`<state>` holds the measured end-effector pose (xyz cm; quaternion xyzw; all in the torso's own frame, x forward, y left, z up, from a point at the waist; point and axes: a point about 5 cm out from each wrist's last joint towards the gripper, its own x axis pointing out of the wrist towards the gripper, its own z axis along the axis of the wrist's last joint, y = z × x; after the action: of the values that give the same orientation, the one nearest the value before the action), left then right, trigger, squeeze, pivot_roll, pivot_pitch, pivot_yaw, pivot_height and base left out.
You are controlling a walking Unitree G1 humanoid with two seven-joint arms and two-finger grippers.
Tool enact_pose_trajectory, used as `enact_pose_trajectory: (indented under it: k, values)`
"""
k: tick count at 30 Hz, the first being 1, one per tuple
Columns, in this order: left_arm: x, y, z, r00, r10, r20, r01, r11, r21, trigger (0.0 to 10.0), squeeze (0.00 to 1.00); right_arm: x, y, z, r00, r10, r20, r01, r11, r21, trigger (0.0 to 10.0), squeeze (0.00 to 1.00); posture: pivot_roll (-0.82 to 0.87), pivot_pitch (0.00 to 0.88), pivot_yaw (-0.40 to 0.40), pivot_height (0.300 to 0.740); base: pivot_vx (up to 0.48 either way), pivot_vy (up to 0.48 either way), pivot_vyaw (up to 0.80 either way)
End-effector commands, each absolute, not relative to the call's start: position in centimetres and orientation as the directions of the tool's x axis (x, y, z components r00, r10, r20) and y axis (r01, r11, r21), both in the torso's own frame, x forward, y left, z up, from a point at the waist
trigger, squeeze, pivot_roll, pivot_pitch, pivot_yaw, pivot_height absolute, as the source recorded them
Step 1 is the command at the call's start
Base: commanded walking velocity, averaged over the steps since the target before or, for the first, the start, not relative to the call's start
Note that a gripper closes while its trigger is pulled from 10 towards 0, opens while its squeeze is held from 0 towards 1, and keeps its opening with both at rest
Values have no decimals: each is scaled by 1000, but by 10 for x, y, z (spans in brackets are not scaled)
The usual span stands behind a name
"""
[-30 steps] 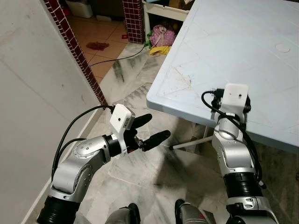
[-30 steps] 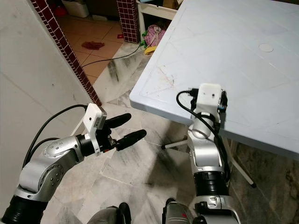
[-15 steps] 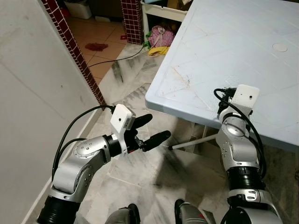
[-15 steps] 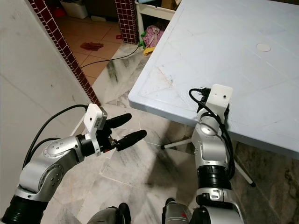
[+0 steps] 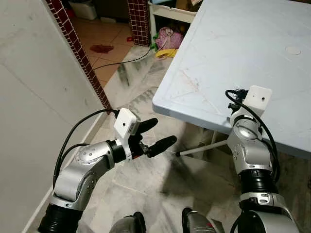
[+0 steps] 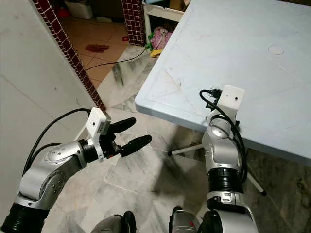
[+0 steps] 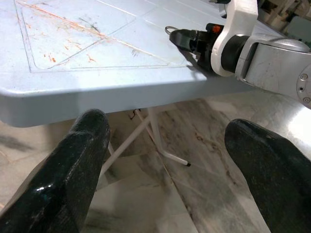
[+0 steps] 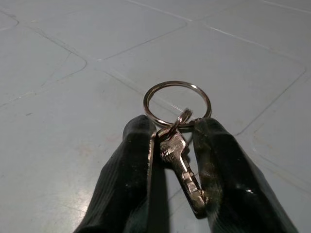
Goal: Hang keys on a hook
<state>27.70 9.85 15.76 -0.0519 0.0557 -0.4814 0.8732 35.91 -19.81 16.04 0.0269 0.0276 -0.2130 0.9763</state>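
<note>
Right hand point(image 8: 172, 160) over the pale blue desk point(image 5: 233, 53), near its front edge, fingers point(image 8: 133, 170) pinched on the keys point(image 8: 182, 160). Key blade clamped between the two black pads; round metal key ring point(image 8: 177, 104) projecting past the fingertips, just above the desk surface. Cannot tell whether ring touches the surface. Same ring seen in the left wrist view as a small loop point(image 7: 171, 30) ahead of the right hand, over the desk top. Right arm point(image 5: 250, 155) raised from below the desk edge, white wrist camera housing point(image 5: 257, 99) above the desk rim, black cable looped beside it.

Left hand point(image 5: 155, 136) held out over the marble floor point(image 5: 160, 179), short of the desk's near corner and slightly higher than the desk top. Fingers point(image 5: 163, 144) spread wide apart, nothing between them. Left arm point(image 5: 85, 167) bent, black cable point(image 5: 73, 133) arching behind it.

Desk surface scratched and stained with reddish marks near the corner point(image 7: 53, 48); round plug point(image 5: 293, 50) set in the top further back. White folding leg point(image 5: 201, 148) visible below the desk.

Light wall point(image 5: 39, 107) to the robot's left, edged with a dark red tiled strip point(image 5: 80, 53). Beyond, tan floor tiles, a black cord point(image 5: 121, 58) lying across the floor, and pink and yellow items point(image 5: 167, 41) under a white shelf.
</note>
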Motion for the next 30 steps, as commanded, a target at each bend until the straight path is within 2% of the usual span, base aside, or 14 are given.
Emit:
enact_pose_trajectory:
  k: [1, 23, 27, 30]
  values:
    - [275, 100, 154, 524, -849, -71, 838, 528, -133, 10000, 0, 356, -197, 140, 898, -410, -162, 422, 905, 48, 0, 0, -56, 219, 90, 740, 0, 0, 0]
    - [276, 101, 154, 524, -848, -79, 842, 530, -104, 10000, 0, 353, -194, 123, 893, -387, -231, 411, 909, 66, 0, 0, -52, 209, 93, 740, 0, 0, 0]
    - [280, 101, 155, 554, -830, -66, 825, 558, -87, 10000, 0, 350, -190, 125, 908, -380, -176, 390, 921, 23, 0, 0, -53, 204, 95, 740, 0, 0, 0]
    - [281, 97, 149, 611, -790, -57, 787, 613, -73, 10000, 0, 346, -187, 139, 928, -371, -21, 368, 927, -76, 0, 0, -55, 199, 96, 740, 0, 0, 0]
